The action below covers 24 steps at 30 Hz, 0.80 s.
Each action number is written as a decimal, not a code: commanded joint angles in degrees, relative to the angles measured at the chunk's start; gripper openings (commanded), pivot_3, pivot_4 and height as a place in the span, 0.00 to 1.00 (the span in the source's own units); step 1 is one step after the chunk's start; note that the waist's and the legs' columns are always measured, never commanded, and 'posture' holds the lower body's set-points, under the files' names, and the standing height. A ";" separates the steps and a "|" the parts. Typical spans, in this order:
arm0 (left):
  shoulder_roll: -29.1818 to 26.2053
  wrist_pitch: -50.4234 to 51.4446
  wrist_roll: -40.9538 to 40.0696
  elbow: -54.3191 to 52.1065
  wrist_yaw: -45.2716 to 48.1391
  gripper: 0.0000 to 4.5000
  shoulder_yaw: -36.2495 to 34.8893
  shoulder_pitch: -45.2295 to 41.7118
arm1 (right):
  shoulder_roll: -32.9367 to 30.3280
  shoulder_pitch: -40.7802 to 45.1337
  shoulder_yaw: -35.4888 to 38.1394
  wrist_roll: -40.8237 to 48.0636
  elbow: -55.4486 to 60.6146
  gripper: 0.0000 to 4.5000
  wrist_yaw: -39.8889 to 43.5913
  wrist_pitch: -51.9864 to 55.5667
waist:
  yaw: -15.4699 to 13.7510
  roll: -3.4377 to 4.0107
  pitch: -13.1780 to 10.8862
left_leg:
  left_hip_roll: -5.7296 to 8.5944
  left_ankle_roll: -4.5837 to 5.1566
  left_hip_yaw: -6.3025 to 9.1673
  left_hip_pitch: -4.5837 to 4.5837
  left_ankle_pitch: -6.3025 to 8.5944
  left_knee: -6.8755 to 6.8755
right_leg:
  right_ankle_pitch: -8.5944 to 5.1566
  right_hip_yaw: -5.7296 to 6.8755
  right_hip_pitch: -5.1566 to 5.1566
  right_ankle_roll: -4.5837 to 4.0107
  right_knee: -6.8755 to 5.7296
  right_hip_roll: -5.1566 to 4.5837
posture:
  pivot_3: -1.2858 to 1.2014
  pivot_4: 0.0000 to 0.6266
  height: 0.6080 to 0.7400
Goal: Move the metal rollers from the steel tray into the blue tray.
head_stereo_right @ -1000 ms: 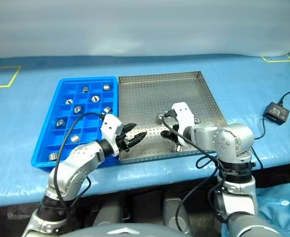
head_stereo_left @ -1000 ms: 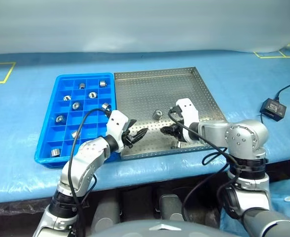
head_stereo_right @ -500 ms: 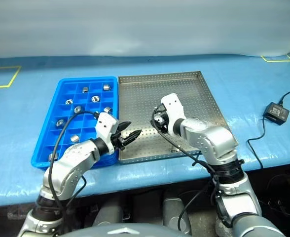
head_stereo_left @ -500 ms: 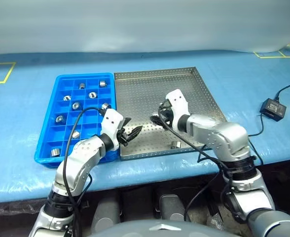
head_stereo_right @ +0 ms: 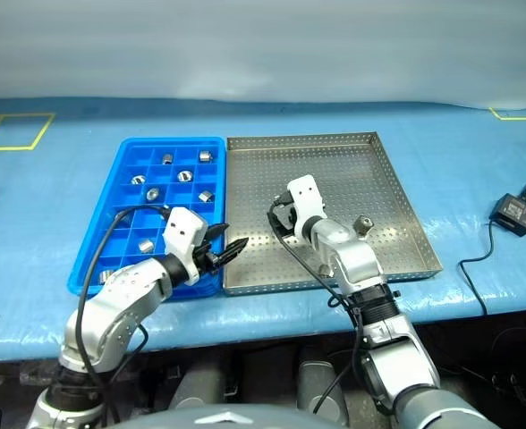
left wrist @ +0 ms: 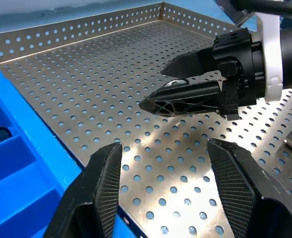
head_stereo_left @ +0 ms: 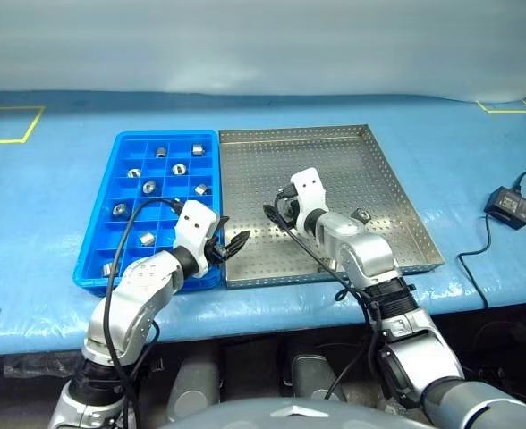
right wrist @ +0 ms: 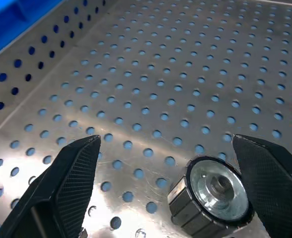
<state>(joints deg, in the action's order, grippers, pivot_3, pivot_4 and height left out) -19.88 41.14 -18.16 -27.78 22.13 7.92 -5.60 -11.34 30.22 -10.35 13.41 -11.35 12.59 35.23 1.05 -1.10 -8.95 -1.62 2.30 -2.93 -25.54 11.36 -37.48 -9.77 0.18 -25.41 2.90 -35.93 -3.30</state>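
A tabletop (head_stereo_left: 57, 313) covered in wrinkled blue sheeting carries a bright blue compartmented plastic tray (head_stereo_left: 103, 228) touching a perforated grey steel tray (head_stereo_left: 384, 192), with a small black adapter (head_stereo_left: 508, 205) apart.

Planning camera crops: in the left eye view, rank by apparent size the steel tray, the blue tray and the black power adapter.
1. Grey perforated steel tray
2. Bright blue compartmented plastic tray, narrower
3. Small black power adapter, by far the smallest

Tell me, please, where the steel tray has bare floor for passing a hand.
The steel tray's far half, up to its back rim, is bare. Its near half is crowded: the right gripper straddles a roller, another roller lies right, and the left gripper hovers nearby.
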 commanded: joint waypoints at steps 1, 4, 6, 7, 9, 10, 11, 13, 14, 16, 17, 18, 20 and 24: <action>-0.20 0.11 -0.33 -3.36 -0.26 0.65 -0.73 -0.16 | 1.25 1.89 3.01 -0.91 -1.19 0.99 -0.81 -1.79 | -0.04 0.00 0.00 | 0.00 0.00 0.00 0.00 0.00 0.00 | 0.00 0.00 0.00 0.00 0.00 0.00 | 0.53 0.24 1.00; -0.41 0.33 -0.16 -3.52 -0.43 0.65 -0.69 -0.32 | 2.09 2.61 4.48 -1.78 -2.72 0.95 -2.31 -0.69 | 0.01 0.00 0.00 | 0.01 0.00 0.00 0.00 0.00 0.00 | 0.00 0.00 0.00 -0.01 -0.01 0.03 | 0.53 0.24 1.00; -0.51 0.52 -0.14 -3.78 -0.52 0.65 -0.63 -0.45 | 2.52 2.76 5.15 -2.02 -3.22 0.86 -2.44 -0.32 | 0.00 0.00 0.00 | 0.01 0.00 0.00 0.00 0.00 0.00 | 0.00 0.00 0.00 -0.01 -0.01 0.04 | 0.53 0.24 1.00; -0.53 0.64 -0.24 -3.94 -0.54 0.65 -0.71 -0.52 | 2.78 2.74 5.52 -1.92 -3.13 0.79 -2.41 0.20 | -0.01 0.01 0.00 | 0.01 0.00 0.00 0.00 0.00 0.00 | 0.00 0.00 0.00 -0.01 -0.02 0.04 | 0.53 0.24 1.00; -0.62 0.73 -0.47 -4.08 -0.55 0.65 -1.03 -0.63 | 3.11 2.52 5.81 -2.23 -2.43 0.64 -2.72 1.37 | -0.01 0.01 0.00 | 0.01 0.00 0.00 0.00 0.00 0.00 | 0.01 0.00 0.00 -0.01 -0.01 0.04 | 0.53 0.24 1.00; -0.66 0.74 -0.55 -4.10 -0.54 0.65 -1.16 -0.66 | 3.23 2.44 5.90 -2.37 -2.12 0.56 -2.88 1.91 | -0.02 0.01 0.00 | 0.01 0.00 0.00 0.00 0.00 0.00 | 0.01 0.00 0.00 -0.01 -0.01 0.03 | 0.53 0.24 1.00; -0.71 0.71 -0.55 -4.06 -0.61 0.65 -1.35 -0.63 | 3.23 2.18 5.69 -2.66 -1.60 0.50 -2.90 2.27 | -0.01 0.01 0.00 | 0.00 0.00 0.00 0.00 0.00 0.00 | 0.01 0.00 0.00 -0.01 -0.01 0.03 | 0.53 0.24 1.00; -0.76 0.60 -0.59 -4.07 -0.69 0.65 -1.78 -0.45 | 3.35 1.60 5.53 -2.64 -0.46 0.50 -2.73 3.64 | -0.01 0.01 0.00 | 0.01 0.00 0.00 0.00 0.00 0.00 | 0.00 0.00 0.00 -0.01 -0.01 0.03 | 0.53 0.24 1.00; -0.78 0.57 -0.64 -4.10 -0.72 0.65 -2.03 -0.34 | 3.36 1.28 5.29 -2.74 0.10 0.50 -2.61 4.37 | -0.01 0.01 0.00 | 0.00 0.00 0.00 0.01 0.00 0.00 | 0.01 0.00 0.01 -0.01 -0.01 0.03 | 0.53 0.24 1.00; -0.83 0.55 -0.71 -4.13 -0.73 0.65 -2.33 -0.22 | 3.49 0.85 5.09 -2.95 0.77 0.50 -2.60 5.55 | -0.02 0.01 0.00 | 0.01 0.00 0.00 0.01 0.00 0.00 | 0.01 0.00 0.01 -0.01 -0.02 0.03 | 0.53 0.24 1.00; -0.87 0.51 -0.80 -4.14 -0.73 0.65 -2.54 -0.19 | 3.80 0.56 5.35 -2.78 0.89 0.50 -2.68 6.00 | -0.03 0.01 0.00 | 0.01 0.00 0.00 0.00 0.00 0.00 | 0.01 0.00 0.00 -0.01 -0.02 0.03 | 0.53 0.24 1.00; -0.87 0.48 -0.93 -4.17 -0.80 0.65 -2.86 -0.18 | 4.29 0.29 5.99 -2.63 0.96 0.46 -3.28 6.42 | 0.00 0.01 0.00 | 0.00 0.00 0.00 0.01 0.00 0.01 | 0.00 0.00 0.00 -0.01 -0.02 0.03 | 0.53 0.24 1.00; -0.87 0.48 -1.26 -4.34 -0.97 0.65 -3.80 -0.28 | 4.69 0.05 6.44 -2.72 1.78 0.38 -3.57 6.40 | 0.09 0.01 0.00 | 0.01 0.00 0.00 0.01 0.00 0.00 | 0.00 0.00 0.00 -0.01 -0.02 0.04 | 0.53 0.24 1.00; -1.65 0.82 -1.71 -5.40 -1.07 0.65 -6.47 -0.10 | 5.47 0.73 7.05 -1.00 6.84 0.39 -1.71 6.65 | 0.01 0.04 -0.02 | 0.01 0.00 0.00 0.01 0.00 0.00 | 0.00 0.01 -0.01 -0.01 -0.03 0.04 | 0.54 0.24 1.00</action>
<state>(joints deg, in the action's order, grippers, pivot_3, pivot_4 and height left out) -20.86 42.19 -19.16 -29.61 21.25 3.22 -5.56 -6.19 29.87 -4.57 11.12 -9.48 10.04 42.03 1.06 -1.06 -8.96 -1.62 2.30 -2.93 -25.54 11.36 -37.48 -9.77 0.19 -25.43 2.89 -35.96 -3.26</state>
